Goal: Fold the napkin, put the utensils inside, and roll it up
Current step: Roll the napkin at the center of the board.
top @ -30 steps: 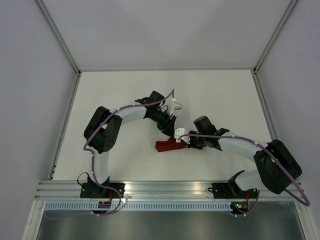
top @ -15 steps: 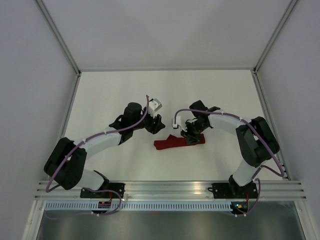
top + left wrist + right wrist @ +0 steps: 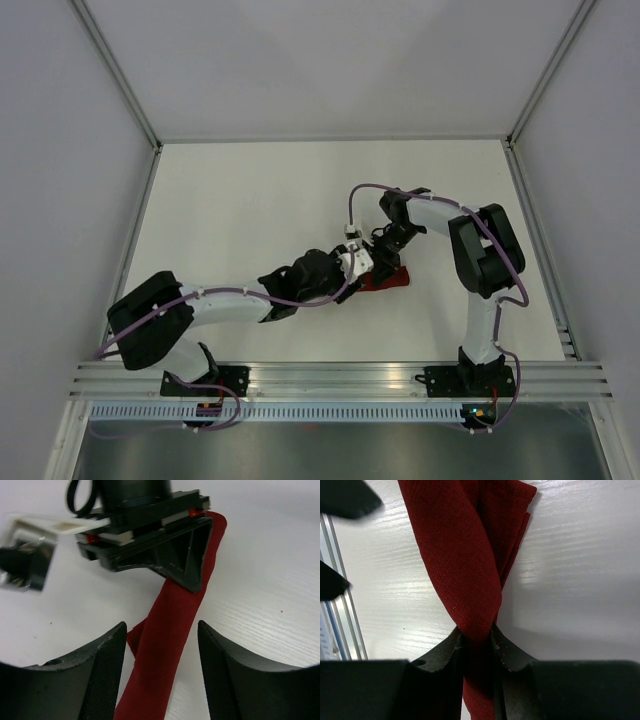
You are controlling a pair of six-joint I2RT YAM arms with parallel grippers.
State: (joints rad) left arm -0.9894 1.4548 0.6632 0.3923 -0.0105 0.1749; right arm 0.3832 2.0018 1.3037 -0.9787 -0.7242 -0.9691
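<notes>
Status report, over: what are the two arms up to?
Right gripper shut on rolled napkin. Left gripper open, straddling it. Fork not in sight. No obstruction seen.

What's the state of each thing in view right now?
napkin, rolled into a narrow twisted strip, lying on the table, pinched near one end.
right gripper, shut on the napkin.
left gripper, open, one finger on either side of the napkin.
</notes>
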